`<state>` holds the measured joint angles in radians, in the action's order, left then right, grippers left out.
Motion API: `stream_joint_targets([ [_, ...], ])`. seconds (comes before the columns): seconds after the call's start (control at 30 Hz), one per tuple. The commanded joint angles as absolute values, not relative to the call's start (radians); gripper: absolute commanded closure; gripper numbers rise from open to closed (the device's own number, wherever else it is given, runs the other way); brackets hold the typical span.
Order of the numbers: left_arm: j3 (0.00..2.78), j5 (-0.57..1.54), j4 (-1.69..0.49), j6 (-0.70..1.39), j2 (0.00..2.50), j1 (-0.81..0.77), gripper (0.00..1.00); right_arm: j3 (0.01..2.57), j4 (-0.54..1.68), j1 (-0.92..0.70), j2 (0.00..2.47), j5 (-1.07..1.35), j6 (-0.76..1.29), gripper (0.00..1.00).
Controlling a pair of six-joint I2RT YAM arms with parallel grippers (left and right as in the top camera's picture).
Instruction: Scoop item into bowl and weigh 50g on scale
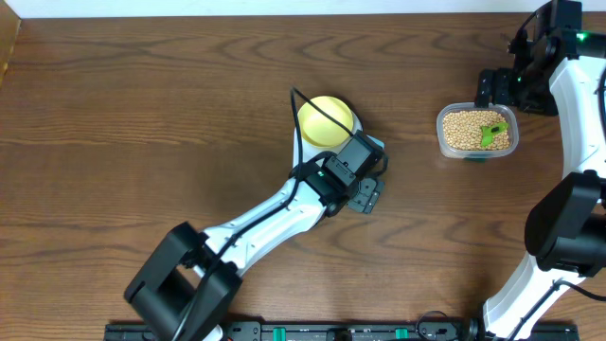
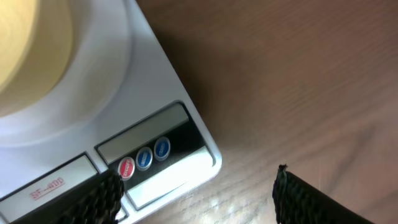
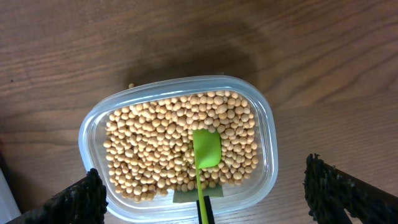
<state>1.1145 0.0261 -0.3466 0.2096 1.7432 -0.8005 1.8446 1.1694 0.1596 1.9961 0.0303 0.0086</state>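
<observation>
Brown wooden table (image 1: 142, 95), white scale (image 2: 124, 93) near centre, clear tub (image 3: 268, 149) at right

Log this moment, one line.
bowl on scale | beans, green scoop in tub | left end effector open at scale | right end effector open above tub

We see bright, even light in the overhead view, with only soft, faint shadows on the table (image 1: 142, 114) around the scale (image 1: 308, 153). In the left wrist view the scale looks soft and slightly smeared. The bowl (image 2: 25, 50) on its far side is fully out of focus, and pale glare streaks the wood just off its front corner. The right wrist view is sharp: the beans (image 3: 155, 143) read crisply, and a dim shadow lies on the wood beyond their tub (image 3: 267, 155).
</observation>
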Motion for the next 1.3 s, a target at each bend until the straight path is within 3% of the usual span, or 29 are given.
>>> stream_joint_targets([
  [0.0, 1.123, -0.036, -0.337, 0.323, 1.801, -0.798, 0.21, 1.849, 1.171, 0.17, 1.996, 0.036, 0.006, 0.01],
  [0.67, 1.123, -0.134, -0.274, 0.496, 1.857, -0.798, 0.21, 1.849, 1.171, 0.17, 1.996, 0.036, 0.006, 0.01],
  [0.7, 1.123, -0.111, -0.273, 0.496, 1.861, -0.798, 0.19, 1.849, 1.171, 0.17, 1.996, 0.036, 0.006, 0.01],
  [0.77, 1.123, -0.067, -0.266, 0.495, 1.867, -0.8, 0.02, 1.849, 1.171, 0.17, 1.996, 0.036, 0.006, 0.01],
  [0.8, 1.123, -0.056, -0.262, 0.496, 1.869, -0.802, 0.0, 1.849, 1.171, 0.17, 1.996, 0.036, 0.006, 0.01],
  [1.27, 1.123, -0.034, -0.263, 0.581, 1.869, -0.805, 0.02, 1.849, 1.171, 0.17, 1.996, 0.036, 0.006, 0.01],
])
